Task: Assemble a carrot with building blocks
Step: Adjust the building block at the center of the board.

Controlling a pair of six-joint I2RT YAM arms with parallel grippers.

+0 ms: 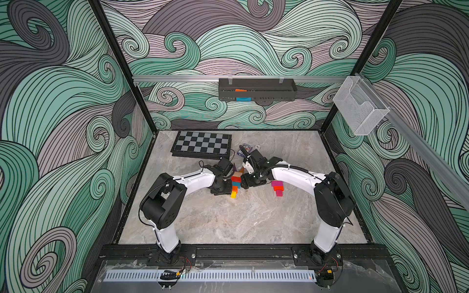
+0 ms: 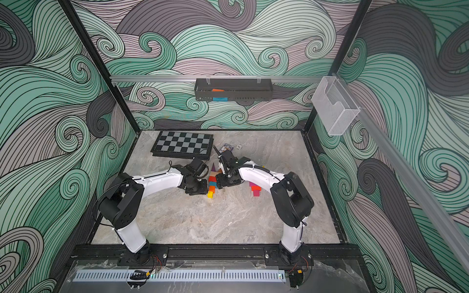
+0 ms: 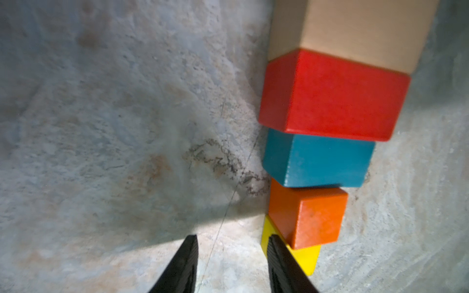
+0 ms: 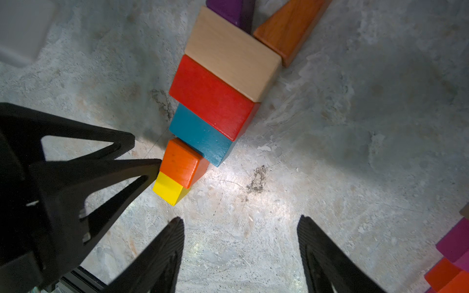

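The row of painted wooden blocks lies flat on the grey marbled tabletop (image 1: 228, 218), mid-table between the two wrists, and it tapers like a carrot. It runs from the plain beige wooden cuboid (image 4: 233, 54) to the red cuboid (image 4: 213, 99), the teal cuboid (image 4: 200, 137), the small orange cube (image 4: 179, 162) and the smaller yellow cube (image 4: 167, 187) at the tip, each touching the next. At the broad end a purple wedge (image 4: 225, 7) and a brown wedge (image 4: 289, 28) sit against the beige piece, fanned apart. The left gripper (image 3: 232, 238) is down beside the tip, jaws partly parted with only bare table between them. One fingertip (image 4: 149, 168) looks pressed to the seam where orange meets yellow. The right gripper (image 4: 241, 219) stands wide and empty over bare table on the row's other side. A separate cluster of magenta and red-orange blocks (image 1: 278, 189) sits near, half under the right arm and cut off at the right wrist view's edge. In both top views the wrists cover much of the row. The purple wedge is clipped by the frame, and the left wrist view loses the beige piece's far end.
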